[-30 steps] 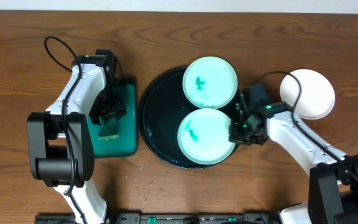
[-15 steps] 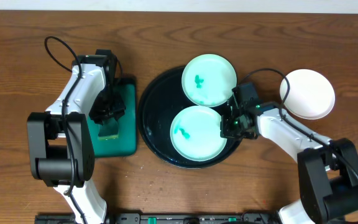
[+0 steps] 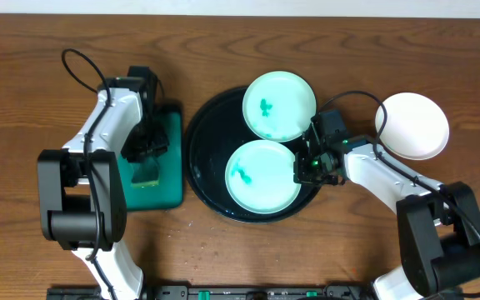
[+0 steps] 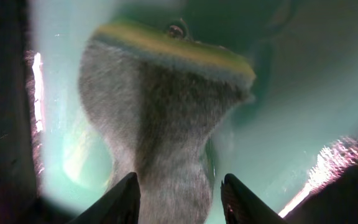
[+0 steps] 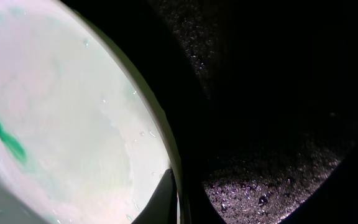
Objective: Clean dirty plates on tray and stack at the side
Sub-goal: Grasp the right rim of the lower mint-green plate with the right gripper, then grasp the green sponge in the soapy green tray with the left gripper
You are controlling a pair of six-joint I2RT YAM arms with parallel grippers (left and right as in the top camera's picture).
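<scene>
The black tray (image 3: 202,158) holds two pale mint plates with teal smears. The far plate (image 3: 279,106) overlaps the tray's back rim. The near plate (image 3: 262,175) lies inside the tray, and my right gripper (image 3: 305,169) is shut on its right rim. In the right wrist view one dark finger (image 5: 165,200) presses on the near plate (image 5: 61,112), with the wet tray (image 5: 278,174) beside it. A white plate (image 3: 412,125) sits on the table to the right. My left gripper (image 3: 147,157) is shut on a sponge (image 4: 166,112), which is pinched narrow between the fingers (image 4: 122,198).
A green rectangular sponge tray (image 3: 167,171) lies left of the black tray, under my left gripper, and its wet floor (image 4: 291,112) shows around the sponge in the left wrist view. Brown wooden table surrounds everything. Cables loop from both arms.
My right gripper has dragged the near mint plate leftward and slightly back, further into the tray. The left jaws have narrowed onto the sponge.
</scene>
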